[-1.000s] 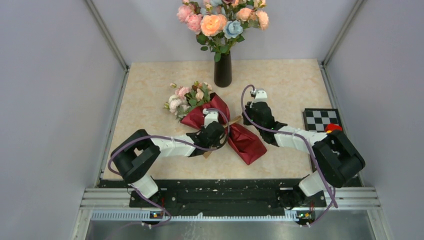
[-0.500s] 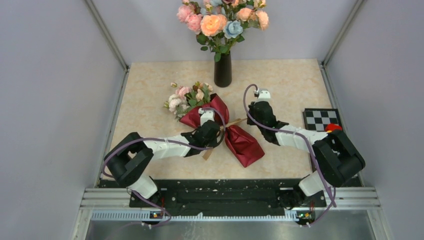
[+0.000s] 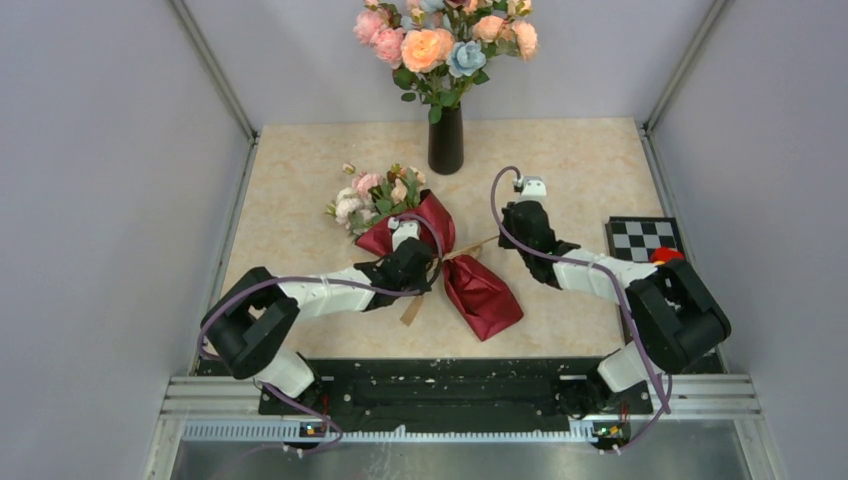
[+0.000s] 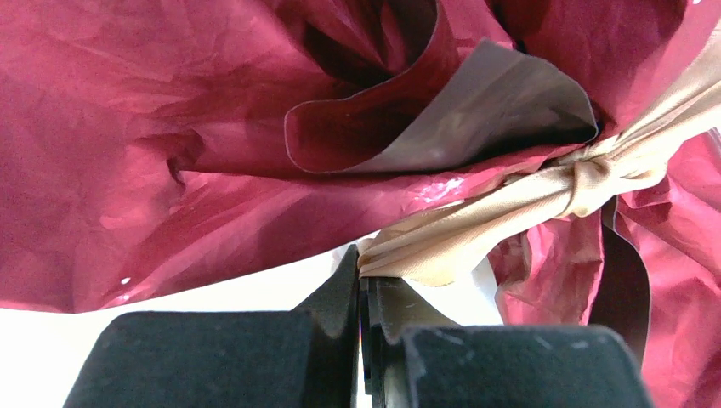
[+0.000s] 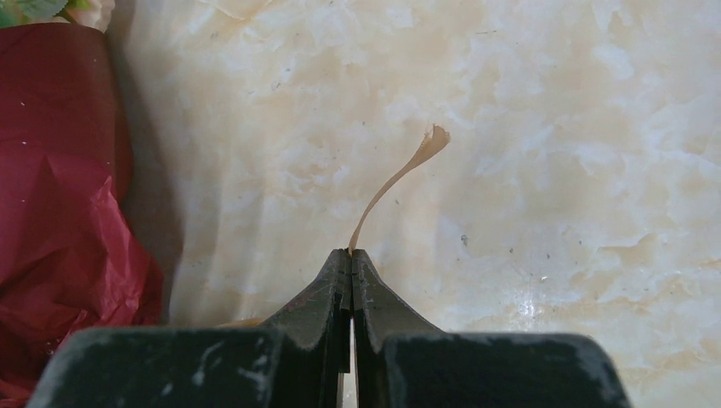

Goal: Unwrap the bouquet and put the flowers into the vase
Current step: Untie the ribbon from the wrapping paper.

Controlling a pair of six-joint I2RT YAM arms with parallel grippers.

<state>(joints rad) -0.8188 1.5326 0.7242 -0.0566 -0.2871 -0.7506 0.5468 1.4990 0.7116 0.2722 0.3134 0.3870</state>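
The bouquet (image 3: 478, 290) lies mid-table in crinkled maroon paper (image 4: 170, 153), and its small pale flowers (image 3: 372, 196) point to the far left. A tan ribbon (image 4: 510, 200) is knotted round its waist. My left gripper (image 3: 432, 264) is at that waist, shut (image 4: 361, 270) on one ribbon strand just below the knot. To the right, my right gripper (image 3: 503, 237) is shut (image 5: 351, 253) on the other ribbon end (image 5: 400, 174), which stretches taut from the knot. The black vase (image 3: 446, 140) stands at the back centre, apart from both grippers.
Large peach, pink and blue blooms (image 3: 440, 40) fill the vase. A checkerboard tile (image 3: 643, 238) and a red object (image 3: 667, 254) sit at the right edge beside my right arm. A loose ribbon tail (image 3: 412, 310) trails toward the front. Grey walls close both sides.
My left gripper has drawn left and my right gripper slightly right and back, so the ribbon span between them is longer. The bouquet has shifted a little to the left.
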